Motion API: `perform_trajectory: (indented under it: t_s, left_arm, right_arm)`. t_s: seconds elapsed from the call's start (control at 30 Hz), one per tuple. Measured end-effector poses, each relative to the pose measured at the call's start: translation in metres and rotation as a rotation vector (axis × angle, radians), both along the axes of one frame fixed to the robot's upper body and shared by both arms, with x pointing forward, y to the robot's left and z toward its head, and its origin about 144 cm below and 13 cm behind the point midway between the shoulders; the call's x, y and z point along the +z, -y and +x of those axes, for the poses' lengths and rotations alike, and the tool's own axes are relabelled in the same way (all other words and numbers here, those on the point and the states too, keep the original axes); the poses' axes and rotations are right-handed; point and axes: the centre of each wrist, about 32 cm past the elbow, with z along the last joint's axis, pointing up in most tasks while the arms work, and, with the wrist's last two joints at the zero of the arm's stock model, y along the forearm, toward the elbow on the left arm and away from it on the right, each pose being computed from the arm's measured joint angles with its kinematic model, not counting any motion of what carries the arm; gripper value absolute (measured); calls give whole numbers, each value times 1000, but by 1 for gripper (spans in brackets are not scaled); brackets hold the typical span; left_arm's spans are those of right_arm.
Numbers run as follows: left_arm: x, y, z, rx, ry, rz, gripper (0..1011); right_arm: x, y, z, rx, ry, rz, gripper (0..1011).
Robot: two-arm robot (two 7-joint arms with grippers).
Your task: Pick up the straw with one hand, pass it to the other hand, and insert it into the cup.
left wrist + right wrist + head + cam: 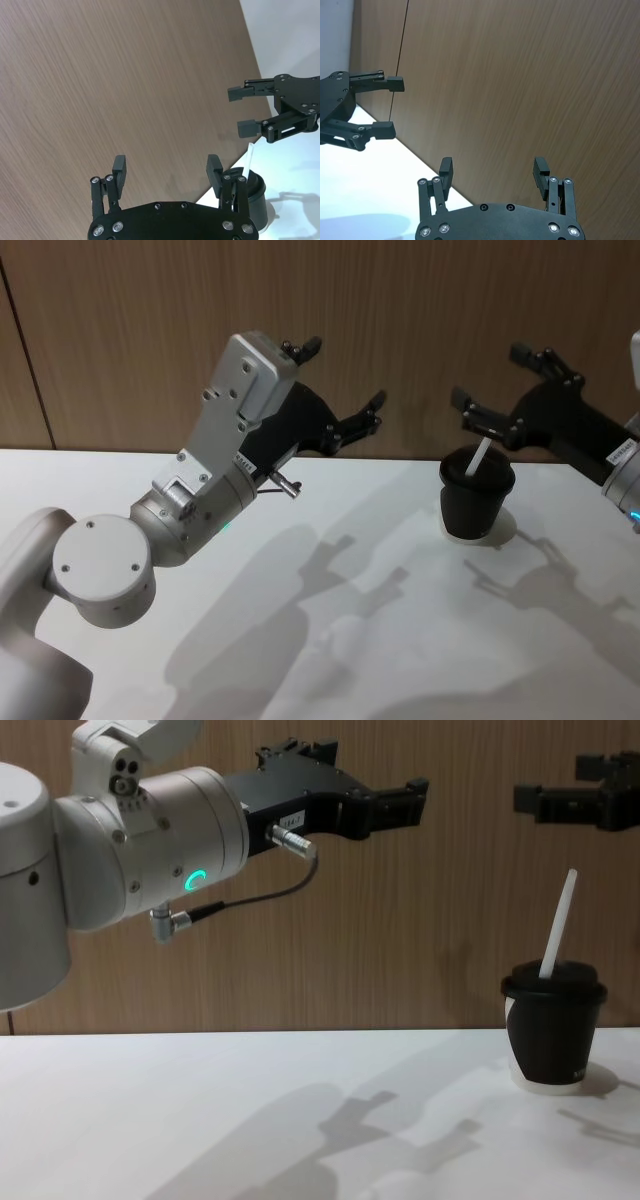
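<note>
white straw (556, 924) in cup (552, 1028); both claws (345, 385) (500, 385) raised, open.

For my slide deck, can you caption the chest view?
Straw stands tilted in the lidded cup; left gripper and right gripper hover open above.

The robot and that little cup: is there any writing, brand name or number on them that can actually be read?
No text here can be read.
Small white label on the left tool: too small to read.
Small white label on the right tool: too small to read.
White patch on the cup, which holds the straw: no lettering can be made out.
Green ring on the left arm's silver-grey cylinder: a glowing light, not writing.
</note>
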Motion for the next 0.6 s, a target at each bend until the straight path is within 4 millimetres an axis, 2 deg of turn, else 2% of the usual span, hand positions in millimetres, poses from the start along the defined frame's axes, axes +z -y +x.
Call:
perform_trajectory:
  t_s: [0.6]
  left_arm:
    - [-1, 0, 1, 6, 2, 1, 1003]
  right_arm:
    - [0, 0, -1, 4, 0, -5, 1001]
